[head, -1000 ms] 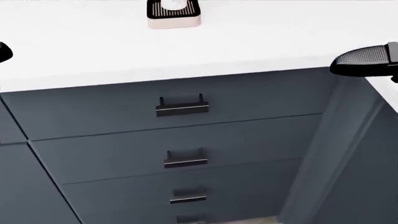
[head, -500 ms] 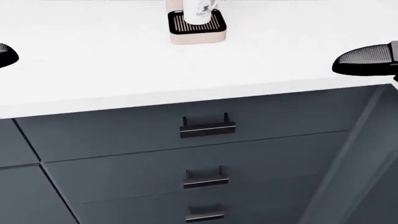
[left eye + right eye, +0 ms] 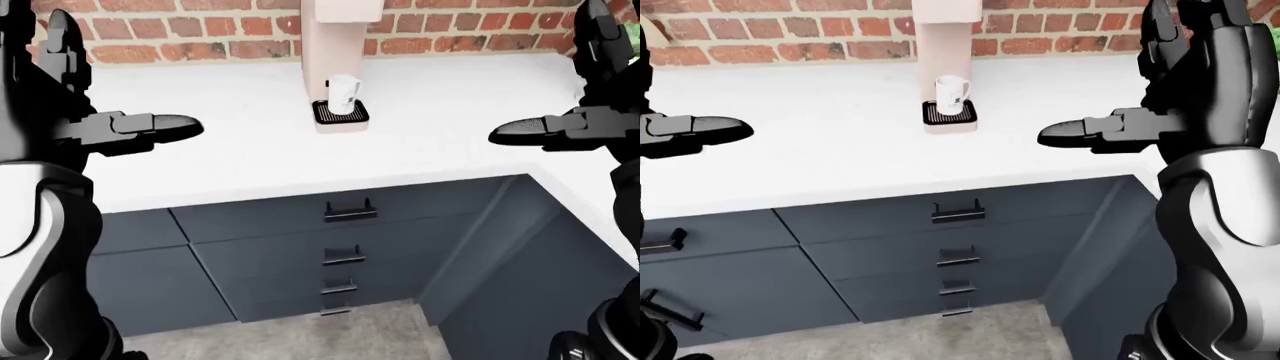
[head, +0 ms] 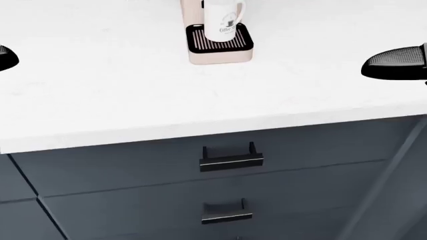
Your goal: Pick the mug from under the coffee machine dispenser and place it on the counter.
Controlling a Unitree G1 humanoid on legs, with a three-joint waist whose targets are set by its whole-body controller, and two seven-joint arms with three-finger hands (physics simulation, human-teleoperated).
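Mug [image 4: 223, 21] sits on the coffee machine's drip tray [image 4: 220, 39] under the dispenser, ready to grab. Left hand [image 3: 125, 127] and right hand [image 3: 1110, 131] hover spread, empty, well either side of it.

Your head view looked steeply down and close on the counter [image 4: 100, 100] edge and drawers [image 4: 230, 160]. Your two eye views sat farther off, facing the brick wall [image 3: 200, 30]. All three shared the coffee machine [image 3: 340, 67] and mug [image 4: 224, 20].
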